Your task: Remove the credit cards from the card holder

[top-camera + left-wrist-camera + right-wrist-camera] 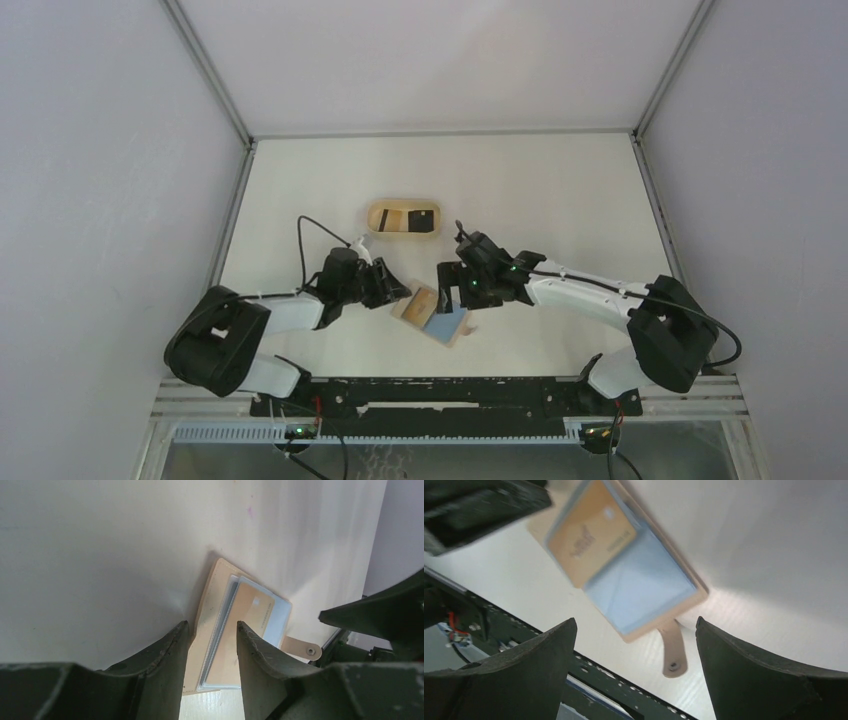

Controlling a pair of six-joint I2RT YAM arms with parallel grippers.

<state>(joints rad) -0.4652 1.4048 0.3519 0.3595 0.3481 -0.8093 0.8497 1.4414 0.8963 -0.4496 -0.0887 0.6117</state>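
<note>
Two grippers at the opened holder (pixel 436 314): left gripper (pixel 212 627) narrowly parted astride the tan left flap, contact impossible to tell; right gripper (pixel 636 622) spread wide, hovering over the blue right half. Holder flat on the table (pixel 560 190), near centre, between both arms, tan card (pixel 591 540) tucked inside, tab (pixel 672 650) on the right. Tray (pixel 403 218) just beyond, farther back.

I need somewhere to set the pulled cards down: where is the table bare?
Bare table runs from the tray to the right edge, and behind the tray to the far edge. The near middle is crowded: the left gripper and the right gripper flank the open card holder.
</note>
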